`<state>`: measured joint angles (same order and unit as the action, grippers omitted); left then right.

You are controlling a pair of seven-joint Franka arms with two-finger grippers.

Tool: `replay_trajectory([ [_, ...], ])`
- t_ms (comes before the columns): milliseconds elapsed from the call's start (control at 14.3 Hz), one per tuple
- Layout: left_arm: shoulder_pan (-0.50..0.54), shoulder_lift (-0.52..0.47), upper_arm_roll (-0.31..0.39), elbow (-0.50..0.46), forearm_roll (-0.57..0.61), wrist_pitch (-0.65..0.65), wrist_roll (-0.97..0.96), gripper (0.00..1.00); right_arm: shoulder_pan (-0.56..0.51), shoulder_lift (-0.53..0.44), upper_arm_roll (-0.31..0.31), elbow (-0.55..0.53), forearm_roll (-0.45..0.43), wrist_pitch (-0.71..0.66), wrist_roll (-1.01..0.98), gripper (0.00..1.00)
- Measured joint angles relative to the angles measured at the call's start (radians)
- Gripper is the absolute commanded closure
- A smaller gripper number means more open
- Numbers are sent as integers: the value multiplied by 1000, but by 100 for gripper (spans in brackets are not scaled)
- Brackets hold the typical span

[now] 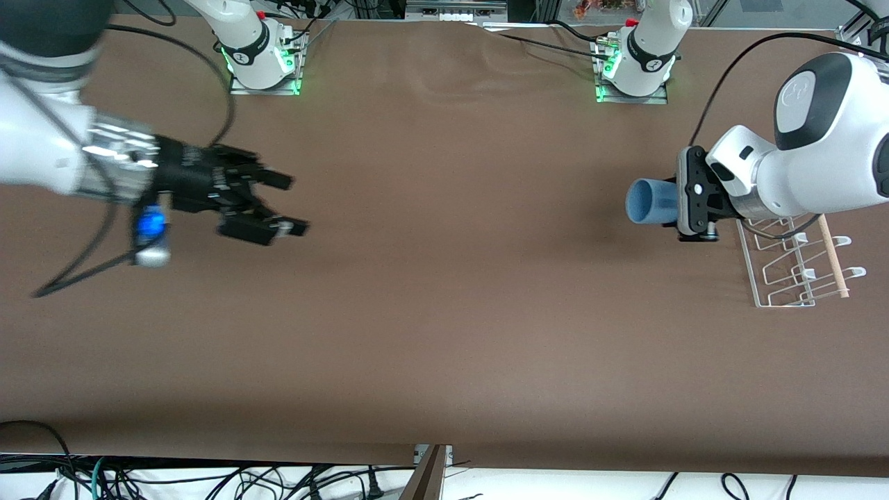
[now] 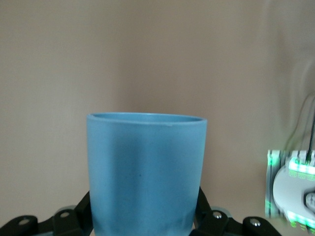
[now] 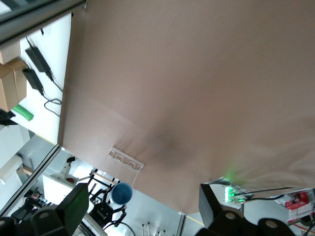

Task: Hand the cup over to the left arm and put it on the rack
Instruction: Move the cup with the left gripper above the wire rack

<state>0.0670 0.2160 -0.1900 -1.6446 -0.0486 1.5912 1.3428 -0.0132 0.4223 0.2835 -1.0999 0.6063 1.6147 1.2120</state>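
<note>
The left gripper [image 1: 684, 201] pinches the cup [image 1: 651, 201] and holds it up in the air, over the brown table [image 1: 444, 312]. The cup lies on its side. Its long way runs along the table, from the left gripper toward the right arm's end, and its open mouth points that way too. In the left wrist view the cup [image 2: 146, 172] sits between the 2 black fingers [image 2: 74, 216], which press on its sides near the base.

The rack [image 1: 792, 267] stands on the table just under the left gripper and a bit to the wrist side of it, nearer to the front camera. So the cup must go down and back toward the wrist to reach the prongs. The left arm is by far the nearer 1 to the rack.

The right gripper [image 1: 292, 205] hangs over the table at the right arm's end, well apart from the cup. Its fingers are spread and hold nothing. It is moving.

No words or labels can be read on the cup or the rack.
</note>
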Motion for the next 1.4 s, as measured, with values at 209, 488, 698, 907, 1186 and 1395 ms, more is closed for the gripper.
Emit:
replay_trajectory([
  [209,-2,19,-3,-1,267,0,-102,100,-31,-30,-23,0,-62,-88,-89,1],
  [488,-11,73,-11,-4,618,-64,-266,100,-33,-53,-130,0,-91,-198,-186,1],
  [698,-16,118,-11,-13,795,-149,-397,99,-33,-93,-166,-53,-227,-208,-235,1],
  [907,-20,125,-26,-116,1009,-187,-540,99,-5,-197,-164,-221,-320,-128,-286,1],
  [1186,-31,63,-48,-336,1200,-201,-696,99,66,-306,-161,-399,-488,-50,-402,1],
  [1395,-13,25,-46,-424,1232,-189,-727,98,74,-313,-163,-478,-570,21,-577,1],
])
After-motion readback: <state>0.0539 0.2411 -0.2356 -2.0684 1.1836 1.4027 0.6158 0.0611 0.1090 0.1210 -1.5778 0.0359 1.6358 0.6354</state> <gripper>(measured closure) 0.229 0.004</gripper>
